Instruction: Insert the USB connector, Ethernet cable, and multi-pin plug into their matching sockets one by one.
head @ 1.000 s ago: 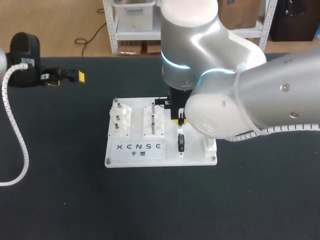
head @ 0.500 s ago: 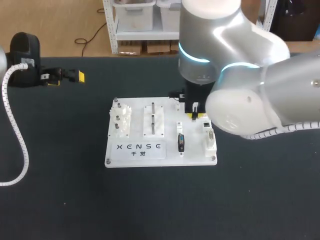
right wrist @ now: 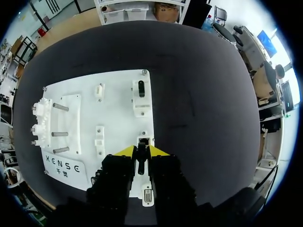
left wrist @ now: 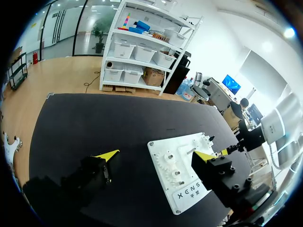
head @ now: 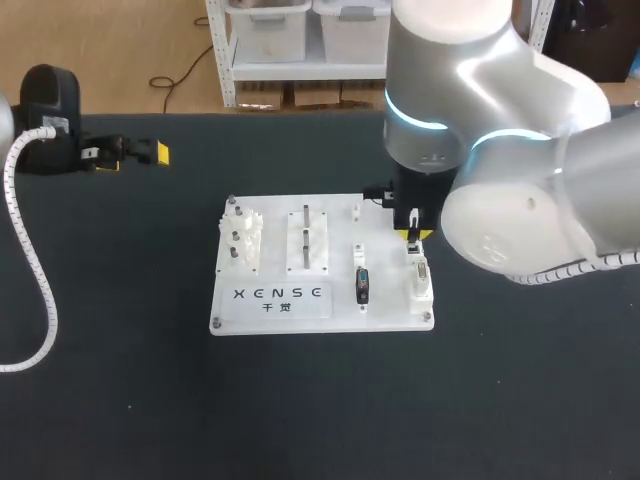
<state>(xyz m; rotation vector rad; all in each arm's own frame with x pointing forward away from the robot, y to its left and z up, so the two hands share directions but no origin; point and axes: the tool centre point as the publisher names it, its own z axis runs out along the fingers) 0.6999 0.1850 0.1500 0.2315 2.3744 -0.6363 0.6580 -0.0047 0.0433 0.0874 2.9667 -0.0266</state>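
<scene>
While right gripper [right wrist: 141,150] pinches dark plug [right wrist: 140,161], long axis runs gripper-wise, tip toward socket [right wrist: 143,141].

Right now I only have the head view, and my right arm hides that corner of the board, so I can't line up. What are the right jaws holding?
Observer: A slim black plug, pinched from both sides by the jaws.
Operator: Is it over a socket?
Observer: Yes. Its end is right at the small square socket, just ahead of the jaws. I cannot tell whether it has gone in.
</scene>
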